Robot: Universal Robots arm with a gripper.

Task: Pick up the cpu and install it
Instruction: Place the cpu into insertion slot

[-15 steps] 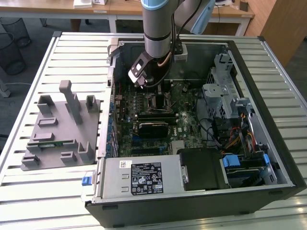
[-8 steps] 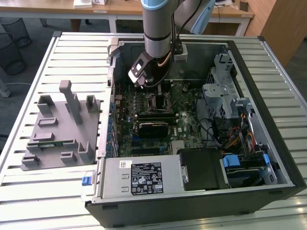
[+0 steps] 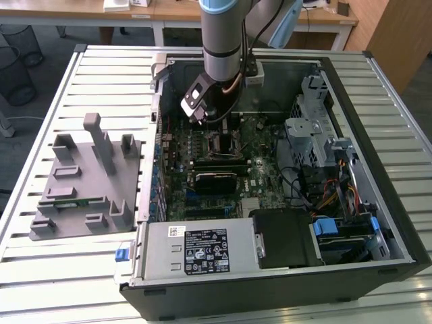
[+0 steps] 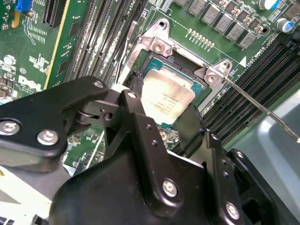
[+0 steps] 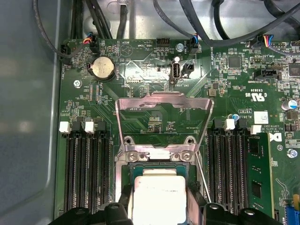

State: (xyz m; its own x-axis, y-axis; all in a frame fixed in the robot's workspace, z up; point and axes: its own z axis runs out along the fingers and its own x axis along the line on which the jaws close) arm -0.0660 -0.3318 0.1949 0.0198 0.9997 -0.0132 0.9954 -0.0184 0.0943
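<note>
A slatted metal table [image 3: 40,270] is carrying an open computer case [image 3: 405,229] that is lying on its side. Wooden desks [image 3: 169,10] and wire baskets [image 3: 13,67] are standing at the far side of the room. To the exterior view's left of the case, a grey fixture tray [image 3: 74,209] is lying flat on the table, just beside the case wall, with a green memory stick [image 3: 67,200] lying in one of its slots.

Inside the case the motherboard [image 3: 263,175] is facing up. The power supply [image 3: 196,250] is sitting along the near wall, and a drive cage [image 3: 307,131] is standing at the exterior view's right. The arm [image 3: 221,40] is hanging over the far middle of the board, inside the ring of case walls.

In the first wrist view the gripper [image 5: 160,204] is holding the cpu [image 5: 159,187], its fingers [image 5: 127,199] narrowed to the chip's width and pressing on two opposite edges. The cpu is sitting at the socket [image 5: 123,173]; whether it is seated or just above, I cannot tell. The load plate [image 5: 161,105] is standing open at one end of the socket, and the release lever [image 4: 262,108] is sticking out alongside. Memory slots [image 5: 84,173] are running along both sides of the socket, near the fingers.
</note>
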